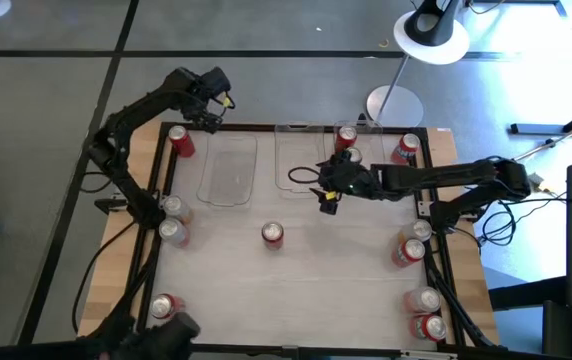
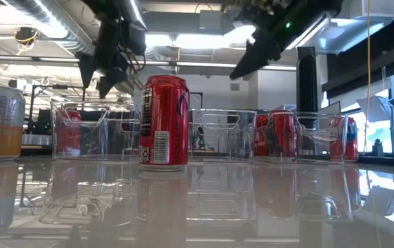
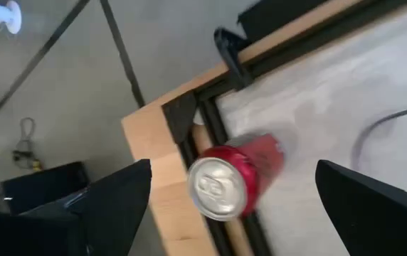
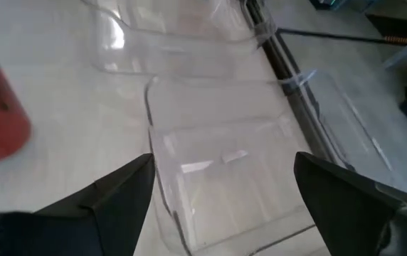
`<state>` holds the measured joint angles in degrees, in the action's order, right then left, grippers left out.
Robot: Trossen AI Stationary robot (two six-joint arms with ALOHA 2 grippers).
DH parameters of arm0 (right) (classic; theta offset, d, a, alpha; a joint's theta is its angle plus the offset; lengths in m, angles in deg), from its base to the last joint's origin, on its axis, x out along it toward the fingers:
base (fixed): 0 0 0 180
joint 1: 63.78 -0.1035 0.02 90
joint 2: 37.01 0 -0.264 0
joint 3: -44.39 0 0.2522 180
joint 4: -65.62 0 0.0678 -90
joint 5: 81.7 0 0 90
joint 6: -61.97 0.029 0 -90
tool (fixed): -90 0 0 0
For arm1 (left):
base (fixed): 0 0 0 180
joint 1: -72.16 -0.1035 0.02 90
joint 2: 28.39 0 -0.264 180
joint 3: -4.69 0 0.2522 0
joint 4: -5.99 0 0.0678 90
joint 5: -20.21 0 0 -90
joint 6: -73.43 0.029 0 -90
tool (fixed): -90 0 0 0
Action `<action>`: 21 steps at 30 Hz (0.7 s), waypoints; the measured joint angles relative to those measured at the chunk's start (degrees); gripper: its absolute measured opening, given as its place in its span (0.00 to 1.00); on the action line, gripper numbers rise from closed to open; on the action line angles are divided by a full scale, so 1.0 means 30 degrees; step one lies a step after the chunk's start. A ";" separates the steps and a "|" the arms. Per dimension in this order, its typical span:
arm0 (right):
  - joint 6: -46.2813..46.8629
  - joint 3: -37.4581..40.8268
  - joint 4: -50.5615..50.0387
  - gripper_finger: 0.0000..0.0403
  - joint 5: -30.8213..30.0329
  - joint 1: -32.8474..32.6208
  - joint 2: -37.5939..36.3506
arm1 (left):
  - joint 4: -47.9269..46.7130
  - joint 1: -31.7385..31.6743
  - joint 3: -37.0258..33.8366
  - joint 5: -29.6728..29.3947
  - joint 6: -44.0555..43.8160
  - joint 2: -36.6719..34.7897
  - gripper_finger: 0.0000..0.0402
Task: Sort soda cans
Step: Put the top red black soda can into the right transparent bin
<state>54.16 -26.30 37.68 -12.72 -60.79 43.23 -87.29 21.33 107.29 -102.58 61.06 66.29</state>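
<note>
A red soda can (image 3: 228, 181) stands upright at the table's far left corner (image 1: 181, 140). My left gripper (image 3: 233, 171) hovers open above it, one finger to either side and clear of it (image 1: 206, 115). My right gripper (image 4: 223, 160) hangs open over the clear bins near the table's far middle (image 1: 326, 195), above an empty bin (image 4: 225, 178). Another red can (image 1: 273, 234) stands alone in the middle of the table and fills the centre of the low view (image 2: 164, 120). A further red can (image 1: 346, 138) stands in the bin at the far right.
Three clear bins (image 1: 228, 170) (image 1: 301, 160) (image 2: 300, 138) line the far side. More cans stand along the left edge (image 1: 172, 220), near left corner (image 1: 166, 305), right edge (image 1: 411, 245), near right corner (image 1: 426, 312) and far right corner (image 1: 406, 148). A black frame (image 1: 156, 200) rims the table.
</note>
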 joint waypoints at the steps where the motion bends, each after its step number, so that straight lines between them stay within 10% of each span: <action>1: -0.0099 0.0000 0.0112 0.84 0.0137 0.0191 0.0258 | 0.0007 -0.0317 0.0000 0.0013 0.0426 0.0235 0.94; 21: -0.1508 0.0007 0.0337 0.84 0.3172 0.1778 0.1133 | -0.3516 -0.1209 -0.1667 -0.1986 0.7519 0.4483 0.94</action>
<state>49.63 -26.27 38.69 -3.21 -55.46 46.63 -97.84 17.70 102.29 -108.54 83.61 79.74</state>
